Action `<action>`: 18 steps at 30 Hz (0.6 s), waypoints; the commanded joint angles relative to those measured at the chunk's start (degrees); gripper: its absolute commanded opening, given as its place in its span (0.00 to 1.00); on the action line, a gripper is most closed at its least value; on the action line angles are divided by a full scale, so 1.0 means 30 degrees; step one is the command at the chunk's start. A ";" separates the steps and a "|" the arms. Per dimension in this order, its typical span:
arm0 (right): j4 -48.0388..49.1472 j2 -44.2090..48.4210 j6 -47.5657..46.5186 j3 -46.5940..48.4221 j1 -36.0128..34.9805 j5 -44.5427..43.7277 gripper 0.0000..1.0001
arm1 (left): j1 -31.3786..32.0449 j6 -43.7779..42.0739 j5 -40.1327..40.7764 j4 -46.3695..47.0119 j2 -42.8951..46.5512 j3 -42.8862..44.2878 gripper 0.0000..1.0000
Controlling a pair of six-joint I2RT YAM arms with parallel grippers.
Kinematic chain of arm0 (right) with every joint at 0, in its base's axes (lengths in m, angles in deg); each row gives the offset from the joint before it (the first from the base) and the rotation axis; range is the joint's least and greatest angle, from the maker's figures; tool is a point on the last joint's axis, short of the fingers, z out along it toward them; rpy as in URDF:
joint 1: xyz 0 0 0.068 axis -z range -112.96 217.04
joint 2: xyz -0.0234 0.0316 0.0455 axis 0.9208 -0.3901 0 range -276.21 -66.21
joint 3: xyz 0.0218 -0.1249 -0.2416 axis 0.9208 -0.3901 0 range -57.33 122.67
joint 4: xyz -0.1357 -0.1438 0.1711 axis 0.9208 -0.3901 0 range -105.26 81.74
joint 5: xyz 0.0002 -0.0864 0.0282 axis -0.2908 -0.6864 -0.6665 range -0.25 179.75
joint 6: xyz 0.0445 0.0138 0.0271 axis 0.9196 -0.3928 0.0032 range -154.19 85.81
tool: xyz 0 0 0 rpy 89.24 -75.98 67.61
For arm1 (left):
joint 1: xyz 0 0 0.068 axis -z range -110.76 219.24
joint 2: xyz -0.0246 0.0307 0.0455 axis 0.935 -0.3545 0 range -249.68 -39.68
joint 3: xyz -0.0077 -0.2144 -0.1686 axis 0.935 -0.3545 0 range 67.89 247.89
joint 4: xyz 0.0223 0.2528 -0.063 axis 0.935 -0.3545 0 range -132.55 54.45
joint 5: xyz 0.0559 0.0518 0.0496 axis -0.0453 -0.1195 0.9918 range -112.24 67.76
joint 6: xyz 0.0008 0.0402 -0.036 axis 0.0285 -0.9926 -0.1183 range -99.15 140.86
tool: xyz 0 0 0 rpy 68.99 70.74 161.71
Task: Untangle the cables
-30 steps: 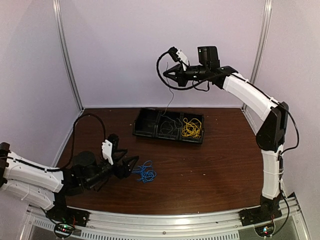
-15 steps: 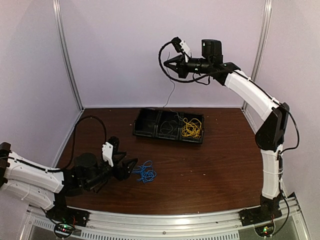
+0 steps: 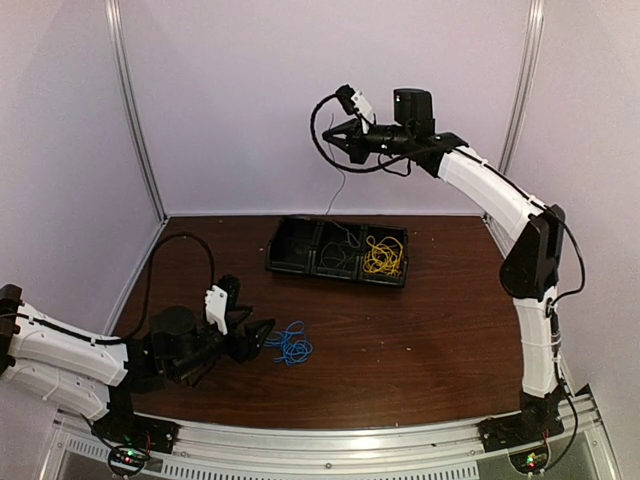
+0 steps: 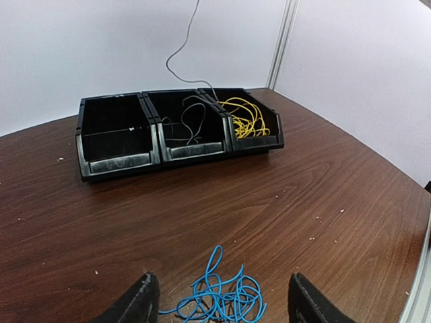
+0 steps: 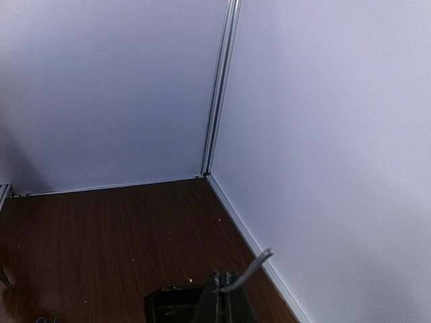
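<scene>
A blue cable tangle (image 3: pixel 291 345) lies on the table; it also shows in the left wrist view (image 4: pixel 222 296). My left gripper (image 3: pixel 258 334) is open, low at the table, the tangle just ahead between its fingertips (image 4: pixel 139 303). My right gripper (image 3: pixel 333 139) is raised high near the back wall, shut on a thin dark cable (image 3: pixel 342 185) that hangs down into the middle bin, where more dark cable (image 4: pixel 188 121) lies. Its short end (image 5: pixel 250 268) sticks out past the shut fingers. Yellow cables (image 3: pixel 383 255) fill the right bin (image 4: pixel 244 118).
A black three-compartment bin tray (image 3: pixel 292 262) stands at the back middle of the brown table; its left compartment (image 4: pixel 111 128) holds nothing. White walls with metal posts (image 3: pixel 133 110) close in the back and sides. A metal rail (image 3: pixel 330 440) runs along the near edge.
My right gripper has moved slightly left and a little lower than half a second ago, still holding the dark cable up. My left gripper has barely moved.
</scene>
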 commanded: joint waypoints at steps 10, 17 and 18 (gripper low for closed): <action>0.0841 -0.1606 -0.0461 -0.3201 0.0627 -0.1408 0.00 | 0.0062 0.0184 0.0545 -0.0323 0.0585 -0.0080 0.66; -0.0944 -0.1822 -0.1889 -0.4303 0.1006 -0.2142 0.00 | 0.0062 0.0097 0.0612 -0.0088 0.0319 -0.0191 0.67; -0.1306 -0.1901 -0.2130 -0.4320 0.1006 -0.2183 0.00 | 0.0048 0.0050 0.0592 -0.0012 0.0204 -0.0167 0.67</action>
